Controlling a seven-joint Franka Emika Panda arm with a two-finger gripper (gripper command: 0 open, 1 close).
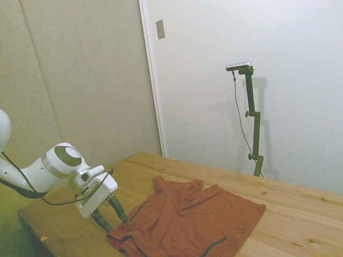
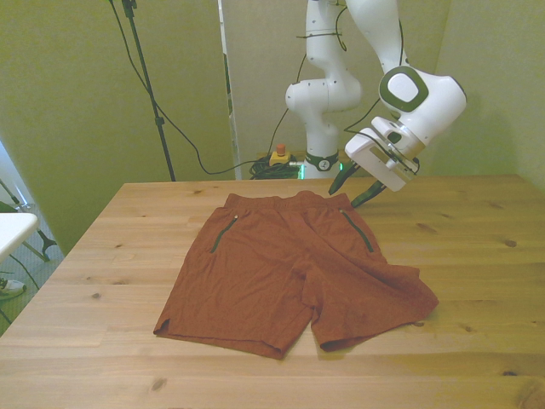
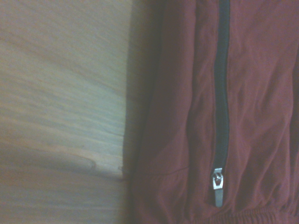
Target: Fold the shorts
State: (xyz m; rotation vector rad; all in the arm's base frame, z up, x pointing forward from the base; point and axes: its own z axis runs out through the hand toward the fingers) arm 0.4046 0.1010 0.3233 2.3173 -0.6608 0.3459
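Note:
The rust-red shorts (image 2: 289, 273) lie spread flat on the wooden table (image 2: 477, 230), waistband toward the far edge and both legs toward the near edge. The leg on the front view's right is rumpled at its hem. My gripper (image 2: 353, 189) is open and tilted, its fingertips just beyond the waistband corner on the front view's right, close to the table. The side view shows the gripper (image 1: 111, 214) beside the shorts (image 1: 187, 219), with nothing between the fingers. In the wrist view, the shorts' edge (image 3: 177, 116) and a dark zipper (image 3: 221, 93) with a metal pull lie against bare wood.
Bare table (image 1: 300, 214) surrounds the shorts on all sides. A white object (image 2: 13, 228) sits off the table at the front view's left. Cables and a small red button (image 2: 278, 153) lie behind the far edge by the robot base.

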